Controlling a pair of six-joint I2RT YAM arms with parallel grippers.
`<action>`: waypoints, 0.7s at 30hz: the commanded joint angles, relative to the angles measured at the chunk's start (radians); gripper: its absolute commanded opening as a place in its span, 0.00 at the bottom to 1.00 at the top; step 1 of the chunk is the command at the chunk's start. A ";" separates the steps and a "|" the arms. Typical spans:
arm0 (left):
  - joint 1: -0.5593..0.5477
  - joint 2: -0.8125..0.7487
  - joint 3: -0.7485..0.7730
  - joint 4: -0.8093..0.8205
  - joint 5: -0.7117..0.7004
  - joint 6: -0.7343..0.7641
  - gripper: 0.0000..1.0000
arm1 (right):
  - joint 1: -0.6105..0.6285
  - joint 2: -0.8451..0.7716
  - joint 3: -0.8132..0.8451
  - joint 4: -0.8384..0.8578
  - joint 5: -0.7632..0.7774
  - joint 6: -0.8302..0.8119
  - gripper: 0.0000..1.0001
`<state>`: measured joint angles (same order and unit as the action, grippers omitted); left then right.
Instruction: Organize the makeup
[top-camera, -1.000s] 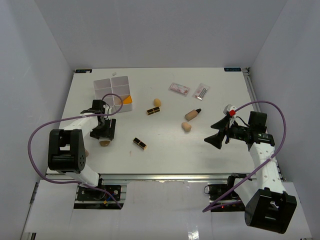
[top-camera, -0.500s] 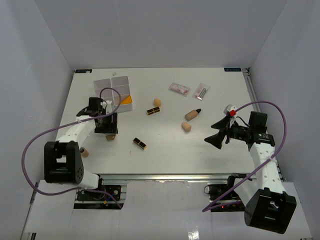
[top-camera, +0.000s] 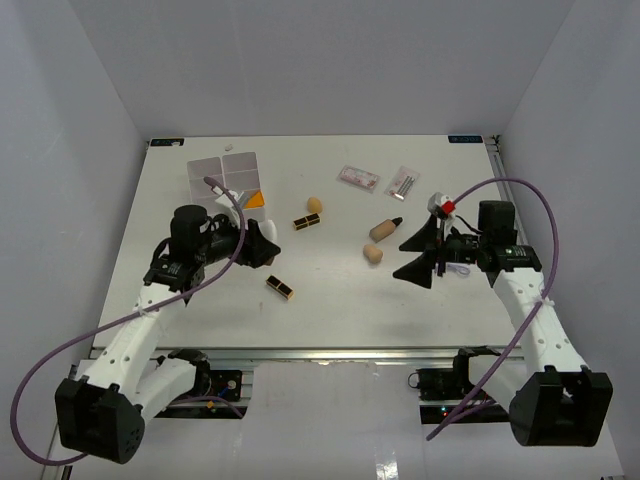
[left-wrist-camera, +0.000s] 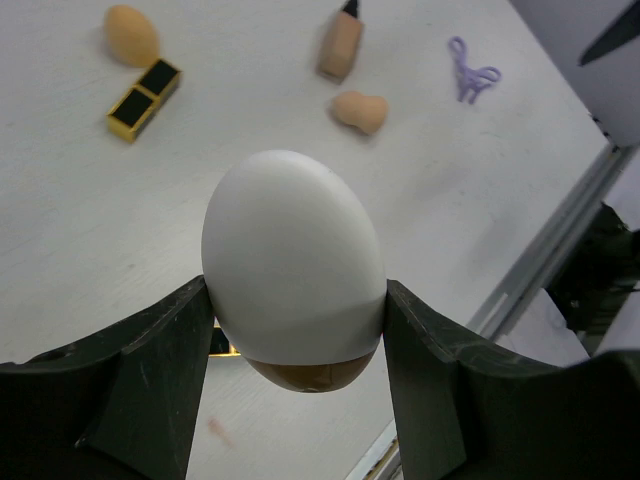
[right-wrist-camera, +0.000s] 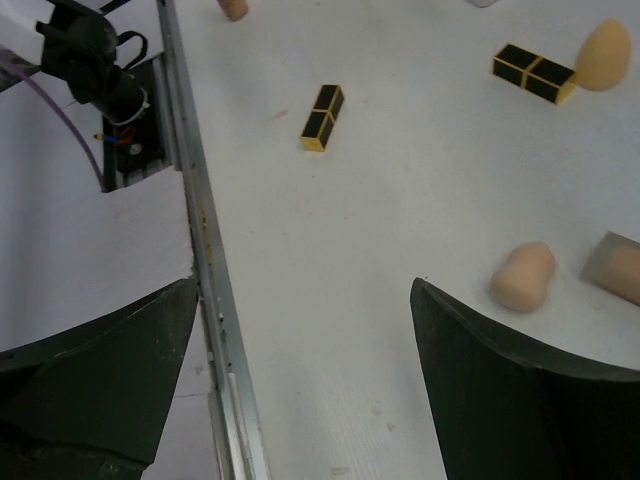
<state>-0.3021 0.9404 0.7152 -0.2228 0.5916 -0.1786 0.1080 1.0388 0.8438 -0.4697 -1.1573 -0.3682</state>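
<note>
- One left gripper (top-camera: 260, 244), left of centre, clamped on one smooth white egg (left-wrist-camera: 292, 255) (tan underneath).
- One white box (top-camera: 222, 178), far left, one orange wedge (top-camera: 256, 199) inside.
- Two boxy black-and-gold tubes: near lipstick (top-camera: 280, 288), far lipstick (top-camera: 307, 221).
- Two matte beige sponges: egg-shaped sponge (top-camera: 314, 204), gourd-shaped sponge (top-camera: 373, 253).
- One tan bottle (top-camera: 383, 230), lying flat.
- Two clear flat packets: left packet (top-camera: 358, 178), right packet (top-camera: 402, 182).
- One right gripper (top-camera: 400, 262), spread wide, empty.

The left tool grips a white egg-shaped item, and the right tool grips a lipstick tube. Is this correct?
Only the second part is wrong. The right tool is open and grips nothing, as the right wrist view shows; both lipstick tubes lie loose. The left tool does grip the white egg-shaped item.
</note>
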 joint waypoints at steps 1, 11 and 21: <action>-0.194 -0.037 -0.059 0.255 0.010 -0.063 0.00 | 0.202 0.079 0.120 0.235 0.237 0.516 0.95; -0.518 0.159 0.011 0.273 -0.307 0.067 0.00 | 0.328 0.281 0.244 0.246 0.399 0.761 0.94; -0.586 0.304 0.110 0.277 -0.424 0.125 0.00 | 0.348 0.233 0.146 0.252 0.461 0.780 0.87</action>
<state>-0.8682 1.2260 0.7457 0.0103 0.2383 -0.0948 0.4431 1.3073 1.0258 -0.2439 -0.7343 0.3826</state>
